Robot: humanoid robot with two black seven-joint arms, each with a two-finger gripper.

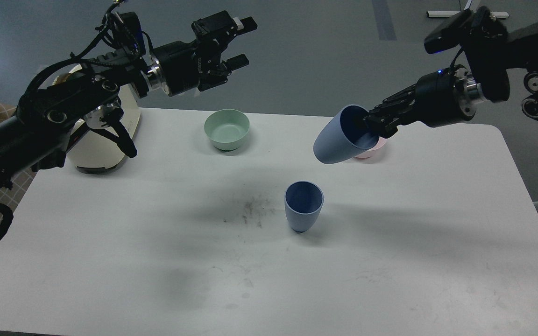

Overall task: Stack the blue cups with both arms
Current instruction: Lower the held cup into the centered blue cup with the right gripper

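Gripping tilted blue cup, right fingers apparently closed

Upright cup on the table, roughly mid-table, slightly right of centre. Second cup tilted, off the surface, behind and right of the upright one, pinched at the rim by right gripper, one finger inside. Small bowl behind it near the far edge, mostly hidden. Another bowl at the far edge, left of centre. Appliance at far left corner. Left gripper raised beyond the far edge, jaws apart, holding nothing.
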